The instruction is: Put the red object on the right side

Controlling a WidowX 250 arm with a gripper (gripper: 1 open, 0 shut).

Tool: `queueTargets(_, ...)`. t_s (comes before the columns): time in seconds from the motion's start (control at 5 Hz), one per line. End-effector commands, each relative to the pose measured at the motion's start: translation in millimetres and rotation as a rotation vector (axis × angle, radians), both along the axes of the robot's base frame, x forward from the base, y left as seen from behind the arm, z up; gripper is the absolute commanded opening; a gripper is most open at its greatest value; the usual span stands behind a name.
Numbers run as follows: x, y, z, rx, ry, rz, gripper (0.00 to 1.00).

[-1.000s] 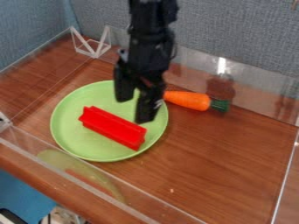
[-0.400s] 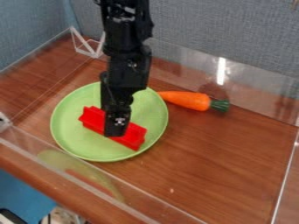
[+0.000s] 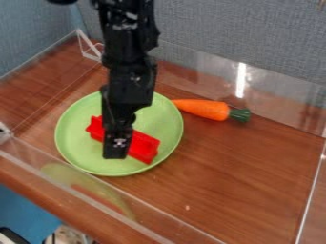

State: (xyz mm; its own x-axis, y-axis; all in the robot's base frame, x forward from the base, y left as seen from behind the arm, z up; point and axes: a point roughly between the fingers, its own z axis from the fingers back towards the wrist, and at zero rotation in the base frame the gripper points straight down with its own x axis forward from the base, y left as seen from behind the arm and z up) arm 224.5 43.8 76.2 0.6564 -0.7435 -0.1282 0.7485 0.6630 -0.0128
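"So, the camera view: where is the red object (image 3: 144, 147)?"

"On the green plate (image 3: 105, 164), slanting across it. The fingers (image 3: 117, 143) are right over its middle, covering part of it, with red showing on both sides of them."

"Are they wide or narrow?"

"Wide, open as far as I can judge. I can't tell whether they touch the block."

"And what has changed since the earlier frame?"

"A second ago the arm (image 3: 126, 57) was higher and further right, and the block's whole length showed. Now the fingers have come down and left, over it. The block lies in about the same place, and the carrot (image 3: 204, 109) hasn't moved on the tabletop (image 3: 235, 172)."
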Motion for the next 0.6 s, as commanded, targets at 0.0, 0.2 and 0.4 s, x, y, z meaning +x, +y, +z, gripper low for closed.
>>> queueTargets(0.0, -0.1, 16, -6.2, 0.014, -0.032, 0.048, 1.0)
queueTargets(0.2, -1.9, 22, -17.4, 0.02, -0.034, 0.112, 1.0)
queueTargets(0.4, -0.5, 5, -15.2, 0.028, -0.038, 0.053, 1.0)
